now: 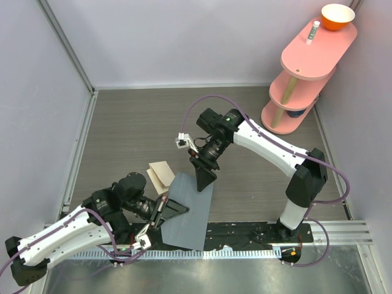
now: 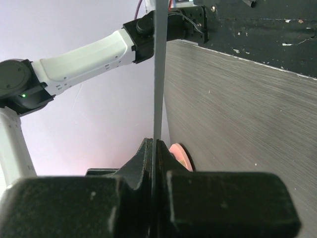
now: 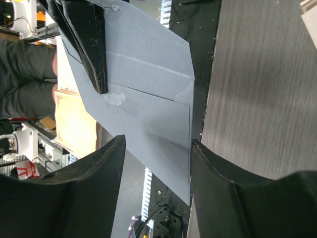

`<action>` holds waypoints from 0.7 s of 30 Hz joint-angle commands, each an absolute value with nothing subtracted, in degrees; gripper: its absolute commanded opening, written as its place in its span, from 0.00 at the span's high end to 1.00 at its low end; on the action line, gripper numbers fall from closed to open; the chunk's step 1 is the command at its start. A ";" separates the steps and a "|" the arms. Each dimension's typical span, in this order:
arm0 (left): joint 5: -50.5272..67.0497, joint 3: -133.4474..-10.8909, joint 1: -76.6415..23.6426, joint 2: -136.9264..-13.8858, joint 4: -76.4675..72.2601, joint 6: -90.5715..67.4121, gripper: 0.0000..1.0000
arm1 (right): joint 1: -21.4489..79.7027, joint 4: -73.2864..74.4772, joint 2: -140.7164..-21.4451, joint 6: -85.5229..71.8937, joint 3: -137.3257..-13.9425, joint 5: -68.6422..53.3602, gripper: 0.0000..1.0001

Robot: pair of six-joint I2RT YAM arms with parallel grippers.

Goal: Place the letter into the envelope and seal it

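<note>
- Envelope of slate blue-grey paper (image 1: 193,214), flat with creased folds, sits at lower centre of the overhead frame. It is slanted, and its near end reaches over a black strip (image 1: 245,233) along the bottom edge of the grey wood-grain table (image 1: 135,128).
- Left gripper (image 1: 173,208) comes in from the lower left and is clamped tight on the envelope's left side. In the left wrist view the paper (image 2: 158,74) appears edge-on as a thin vertical line, pinched between the two closed black fingers (image 2: 141,168).
- Right gripper (image 1: 205,177) hangs over the envelope's far edge at frame centre. In the right wrist view its jaws stand partly apart with the envelope's lower end (image 3: 148,109) between them. The right-hand fingertip (image 3: 213,163) sits at the paper's edge, and no grip on the paper is visible.
- Left arm's dark finger (image 3: 91,49) shows pressed against the envelope at the upper left of the right wrist view.
- Tan folded sheet (image 1: 160,174) lies on the table just left of the envelope's far corner.
- Pink three-tier oval shelf (image 1: 306,61) stands at upper right, with an orange bowl (image 1: 337,16) on its top tier.
</note>
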State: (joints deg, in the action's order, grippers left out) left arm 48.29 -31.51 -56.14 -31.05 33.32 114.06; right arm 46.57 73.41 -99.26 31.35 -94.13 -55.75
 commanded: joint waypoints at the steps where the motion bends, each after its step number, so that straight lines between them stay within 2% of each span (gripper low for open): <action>1: 50.10 -32.09 -56.34 -29.62 32.17 125.16 1.00 | 47.02 74.44 -98.17 30.76 -92.12 -61.60 0.46; 3: 50.27 -31.99 -56.42 -29.36 31.55 125.24 1.00 | 46.93 74.97 -98.79 30.50 -92.37 -62.57 0.55; 5: 50.10 -32.25 -56.43 -29.44 31.55 125.16 1.00 | 47.02 74.80 -99.05 29.80 -92.98 -63.98 0.60; 6: 49.84 -32.34 -56.34 -29.53 31.64 124.98 1.00 | 46.93 74.36 -98.97 29.27 -93.34 -64.51 0.73; 8: 49.48 -33.13 -56.34 -29.62 31.64 122.89 0.86 | 46.93 74.00 -98.62 28.48 -93.60 -64.25 0.91; 9: 49.13 -33.57 -56.34 -29.45 31.99 121.65 0.73 | 46.85 74.00 -97.92 28.39 -93.60 -63.55 0.99; 10: 47.74 -34.01 -56.42 -29.27 33.04 120.77 0.42 | 46.50 74.00 -97.39 28.21 -93.43 -62.94 0.99; 13: 44.40 -35.59 -56.34 -27.87 33.49 112.09 0.17 | 42.29 73.83 -95.02 26.90 -91.85 -62.58 0.99; 17: 29.67 -39.63 -56.34 -27.33 35.85 94.52 0.12 | 33.33 73.65 -91.68 26.11 -90.35 -61.35 0.99; 21: 18.07 -44.82 -56.34 -30.75 39.03 73.80 0.11 | 26.47 70.95 -87.81 22.70 -88.52 -60.39 0.99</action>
